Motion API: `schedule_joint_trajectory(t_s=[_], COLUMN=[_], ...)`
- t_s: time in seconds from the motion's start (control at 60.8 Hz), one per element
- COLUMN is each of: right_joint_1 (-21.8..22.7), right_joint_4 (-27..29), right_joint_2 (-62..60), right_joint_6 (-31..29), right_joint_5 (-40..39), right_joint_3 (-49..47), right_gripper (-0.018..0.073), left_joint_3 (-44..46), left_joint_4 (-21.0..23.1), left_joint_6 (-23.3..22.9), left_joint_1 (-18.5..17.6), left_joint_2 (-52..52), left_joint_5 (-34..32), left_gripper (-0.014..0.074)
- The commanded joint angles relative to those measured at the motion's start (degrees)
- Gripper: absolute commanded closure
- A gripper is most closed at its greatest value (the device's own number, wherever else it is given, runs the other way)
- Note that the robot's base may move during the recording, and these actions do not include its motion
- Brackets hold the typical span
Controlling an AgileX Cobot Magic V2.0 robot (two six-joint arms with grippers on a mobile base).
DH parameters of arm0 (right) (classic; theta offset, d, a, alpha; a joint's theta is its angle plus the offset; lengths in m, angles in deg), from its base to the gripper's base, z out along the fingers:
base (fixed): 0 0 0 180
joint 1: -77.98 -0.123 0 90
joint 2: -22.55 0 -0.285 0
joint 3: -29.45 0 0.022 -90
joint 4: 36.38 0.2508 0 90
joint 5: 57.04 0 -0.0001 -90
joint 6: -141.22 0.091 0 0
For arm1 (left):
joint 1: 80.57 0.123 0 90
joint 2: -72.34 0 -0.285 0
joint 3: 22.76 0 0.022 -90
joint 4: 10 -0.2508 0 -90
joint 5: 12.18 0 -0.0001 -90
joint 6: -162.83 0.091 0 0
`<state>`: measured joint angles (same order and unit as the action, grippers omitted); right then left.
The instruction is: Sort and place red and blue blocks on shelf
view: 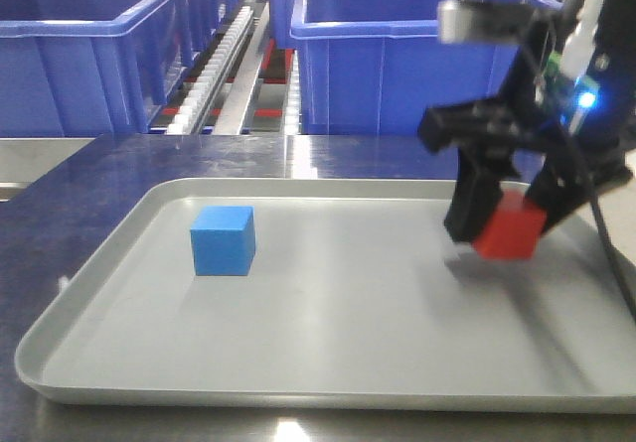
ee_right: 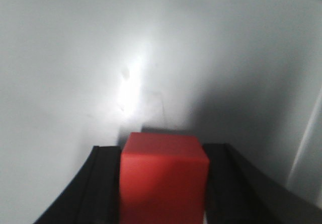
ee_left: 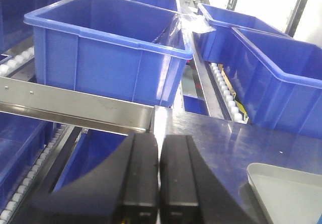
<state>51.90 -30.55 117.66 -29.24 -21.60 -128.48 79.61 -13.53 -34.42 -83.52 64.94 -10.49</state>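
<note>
I'm watching my right claw (view: 512, 220) clamping the red block (view: 509, 233) and holding it over the right part of the tray (view: 348, 323). The blue block (view: 223, 240) is sitting on the tray's left part. My left claw (ee_left: 160, 183), fingers pressed together, is hanging off a tray corner, facing the shelf (ee_left: 75, 105).
</note>
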Motion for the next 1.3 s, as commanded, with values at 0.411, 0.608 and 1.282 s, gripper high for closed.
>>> schedule_joint_trajectory(t_s=[0.411, 0.608, 1.282], right_joint_1=[4.3, 11.4, 28.9], right_joint_4=[0.2, 0.2, -6.9], right_joint_2=[-20.6, -29.3, -67.5], right_joint_6=[0.0, 0.0, -0.1], right_joint_5=[-14.5, -14.9, -21.0], right_joint_3=[-1.3, 1.8, 29.4], right_gripper=[0.0503, 0.0503, 0.0503], left_joint_3=[-1.4, -1.4, -1.4], left_joint_4=[0.3, 0.3, 0.3], left_joint_6=[0.1, 0.1, 0.1], left_joint_1=[0.2, 0.2, 0.2], left_joint_2=[0.7, 0.7, 0.7], left_joint_5=[-4.9, -4.9, -4.9], left_gripper=[0.0472, 0.0472, 0.0472])
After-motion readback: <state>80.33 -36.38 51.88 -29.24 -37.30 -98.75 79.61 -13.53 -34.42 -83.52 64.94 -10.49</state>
